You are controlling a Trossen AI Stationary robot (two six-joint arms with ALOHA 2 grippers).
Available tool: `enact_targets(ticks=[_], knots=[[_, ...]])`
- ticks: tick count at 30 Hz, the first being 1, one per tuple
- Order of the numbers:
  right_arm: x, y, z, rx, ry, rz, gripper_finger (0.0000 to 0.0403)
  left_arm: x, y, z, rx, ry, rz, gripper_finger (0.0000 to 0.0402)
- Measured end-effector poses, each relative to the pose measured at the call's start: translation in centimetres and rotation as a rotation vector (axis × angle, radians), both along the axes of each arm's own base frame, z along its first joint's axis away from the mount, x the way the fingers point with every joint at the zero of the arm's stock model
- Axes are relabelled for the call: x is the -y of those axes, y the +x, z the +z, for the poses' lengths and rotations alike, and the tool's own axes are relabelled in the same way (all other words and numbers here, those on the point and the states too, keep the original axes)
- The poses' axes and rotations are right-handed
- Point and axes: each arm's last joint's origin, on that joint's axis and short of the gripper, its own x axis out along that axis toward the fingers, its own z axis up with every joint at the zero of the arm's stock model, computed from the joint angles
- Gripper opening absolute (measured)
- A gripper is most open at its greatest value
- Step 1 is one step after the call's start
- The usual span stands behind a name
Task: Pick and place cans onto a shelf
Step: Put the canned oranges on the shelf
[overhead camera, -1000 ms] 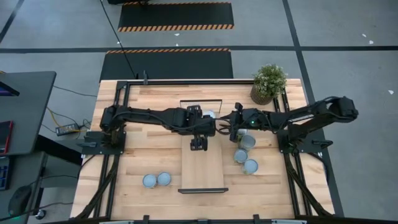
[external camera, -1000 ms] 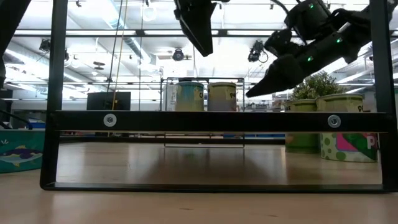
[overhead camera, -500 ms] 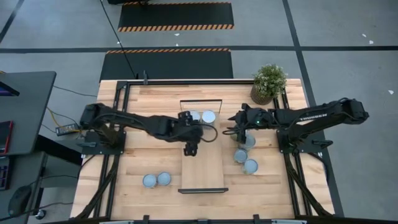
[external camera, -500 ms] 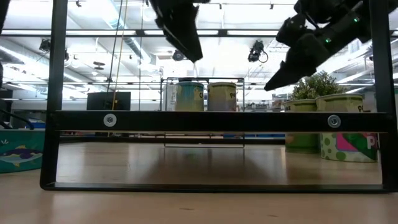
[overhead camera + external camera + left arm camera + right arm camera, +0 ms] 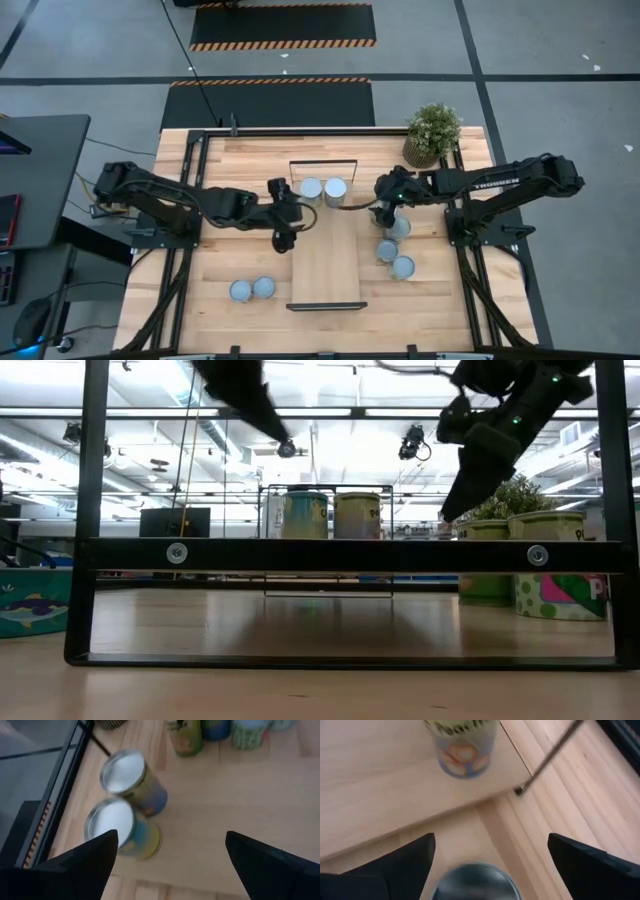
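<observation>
The shelf (image 5: pixel 325 262), a long light board with black end frames, lies along the table's middle. Two cans (image 5: pixel 311 190) (image 5: pixel 335 190) stand upright on its far end; the left wrist view shows them (image 5: pixel 122 772) (image 5: pixel 111 824) too. My left gripper (image 5: pixel 283 240) (image 5: pixel 170 862) hangs open above the table just left of the shelf. My right gripper (image 5: pixel 384 212) (image 5: pixel 490 865) is open above the table right of the shelf. Its fingers stand over a grey-topped can (image 5: pixel 475 880) without touching it.
Four cans (image 5: pixel 397 228) (image 5: pixel 387 250) (image 5: pixel 403 267) stand on the table right of the shelf, and two more (image 5: pixel 241 290) (image 5: pixel 264 287) sit near the front left. A potted plant (image 5: pixel 432 135) is at the far right corner. Black frame rails (image 5: pixel 190 250) run along both table sides.
My left gripper has drawn away from above the shelf's far part toward the table's left and now hangs beside the shelf. My right gripper has pulled back from the cans on the shelf toward the right and tipped more steeply down. Both cans stay upright on the shelf.
</observation>
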Motion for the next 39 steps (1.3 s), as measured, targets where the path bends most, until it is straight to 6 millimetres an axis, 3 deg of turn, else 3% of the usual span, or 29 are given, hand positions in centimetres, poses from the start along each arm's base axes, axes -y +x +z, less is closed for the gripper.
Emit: enact_targets(ticks=[4, 12, 20, 26, 31, 35, 39], knots=[[0.0, 0.9, 0.3, -0.062, 0.054, -0.033, 0.0393, -0.4, -1.5, -1.2, 0.072, -0.023, -0.005, 0.0375], [0.1, 1.6, -1.4, -0.205, 0.151, -0.146, 0.0392, -0.4, -4.0, -2.8, 0.202, -0.176, 0.040, 0.0375], [0.8, 1.4, -2.7, -0.282, 0.259, -0.274, 0.0388, 0.1, -4.1, -3.2, 0.284, -0.354, 0.157, 0.0375], [0.8, 1.5, -3.4, -0.329, 0.304, -0.263, 0.0343, 0.8, -3.9, -2.9, 0.336, -0.404, 0.153, 0.0375], [0.8, 1.4, -3.3, -0.333, 0.304, -0.259, 0.0303, 1.1, -4.0, -2.9, 0.331, -0.405, 0.144, 0.0375], [0.7, 1.6, -2.7, -0.337, 0.322, -0.232, 0.0305, 1.1, -4.0, -2.9, 0.332, -0.404, 0.147, 0.0375], [-0.1, 2.8, -0.6, -0.286, 0.300, -0.155, 0.0315, 0.9, -4.0, -2.9, 0.332, -0.400, 0.152, 0.0375]])
